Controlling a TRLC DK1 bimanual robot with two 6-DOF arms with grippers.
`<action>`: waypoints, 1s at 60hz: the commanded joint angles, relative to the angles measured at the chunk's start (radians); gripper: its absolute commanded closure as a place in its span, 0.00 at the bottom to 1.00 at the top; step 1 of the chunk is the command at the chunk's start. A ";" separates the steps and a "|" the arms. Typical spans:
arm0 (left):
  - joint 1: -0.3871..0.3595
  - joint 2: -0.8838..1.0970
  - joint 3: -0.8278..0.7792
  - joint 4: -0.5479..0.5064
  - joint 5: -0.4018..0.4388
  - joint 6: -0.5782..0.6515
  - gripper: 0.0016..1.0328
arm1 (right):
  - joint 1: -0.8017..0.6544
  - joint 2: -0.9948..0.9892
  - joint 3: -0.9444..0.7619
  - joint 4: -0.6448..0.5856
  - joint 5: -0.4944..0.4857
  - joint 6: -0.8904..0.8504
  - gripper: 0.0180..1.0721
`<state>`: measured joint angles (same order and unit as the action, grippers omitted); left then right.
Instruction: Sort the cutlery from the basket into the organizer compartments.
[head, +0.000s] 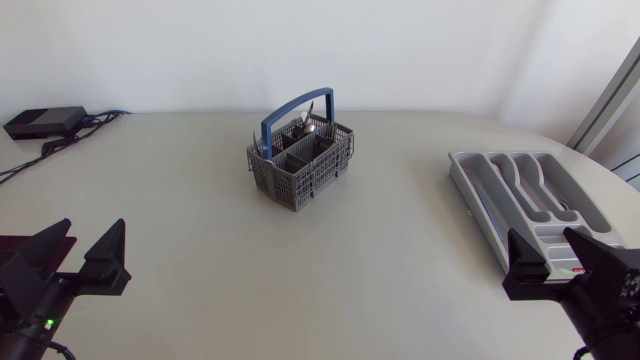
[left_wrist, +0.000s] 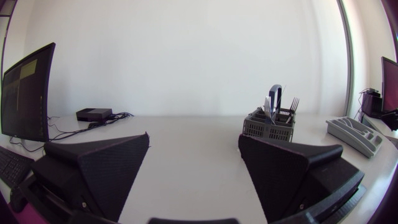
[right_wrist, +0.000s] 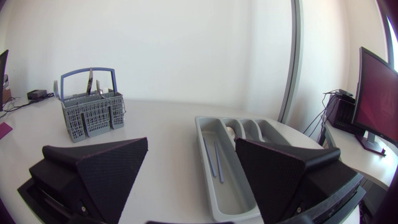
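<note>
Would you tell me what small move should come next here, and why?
Probably bring the right gripper over the basket, above the upright cutlery. Both it and the left gripper are open, empty and far from the basket; the organizer lies beside the right one, so its trips would likely be short.

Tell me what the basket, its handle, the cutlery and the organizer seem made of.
The basket looks like matte grey moulded plastic, going by its perforated grid walls. Its handle seems smooth blue plastic. The organizer looks like light grey plastic, with rounded moulded compartments. The cutlery glints like polished metal, probably steel.
</note>
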<state>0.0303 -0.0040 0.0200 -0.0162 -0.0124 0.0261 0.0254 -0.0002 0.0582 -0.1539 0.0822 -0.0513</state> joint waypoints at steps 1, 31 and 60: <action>-0.003 -0.008 -0.018 0.009 -0.006 -0.012 0.04 | 0.002 -0.006 -0.006 -0.024 0.004 0.024 0.04; 0.003 -0.005 0.046 0.012 -0.011 -0.014 0.05 | 0.005 -0.004 0.002 0.001 0.004 0.021 0.04; -0.093 0.503 0.403 -0.065 -0.015 -0.051 0.09 | 0.030 0.390 0.210 0.086 -0.018 0.025 0.04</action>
<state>-0.0425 0.3759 0.3290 -0.0574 -0.0170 0.0059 0.0452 0.3225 0.2253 -0.0841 0.0719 -0.0509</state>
